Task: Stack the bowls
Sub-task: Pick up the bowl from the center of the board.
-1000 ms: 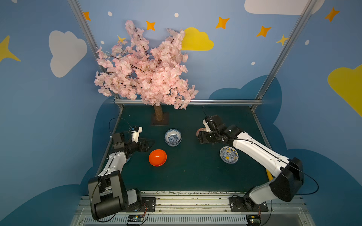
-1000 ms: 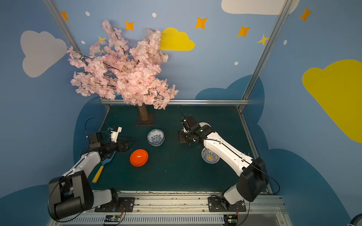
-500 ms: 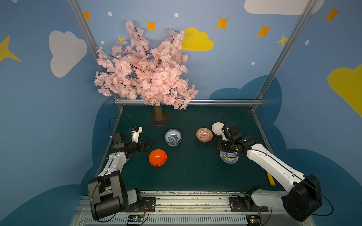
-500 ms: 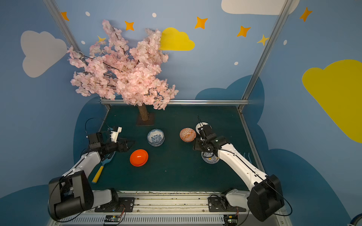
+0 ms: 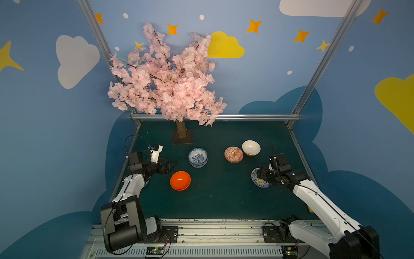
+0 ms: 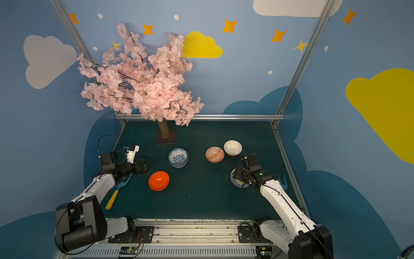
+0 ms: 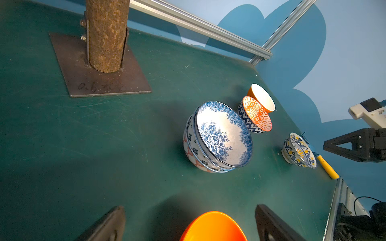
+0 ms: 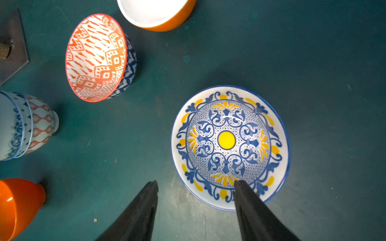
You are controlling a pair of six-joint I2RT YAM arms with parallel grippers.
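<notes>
Right gripper (image 8: 196, 182) hangs over the yellow-patterned bowl (image 8: 226, 139) by the table's (image 5: 224, 190) right edge, fingers (image 8: 250, 208) apart astride its rim. It has pulled back from the lattice bowl (image 5: 233, 154); left gripper (image 7: 190, 208) stays parted.

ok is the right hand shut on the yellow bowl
No, the right hand is open in the right wrist view: its fingers stand well apart, one over the yellow bowl and one beside it.

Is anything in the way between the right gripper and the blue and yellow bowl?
Nothing visible. The right gripper hangs open right at the blue-and-yellow bowl, its fingers straddling the near rim; the lattice bowl stands clear off to one side.
</notes>
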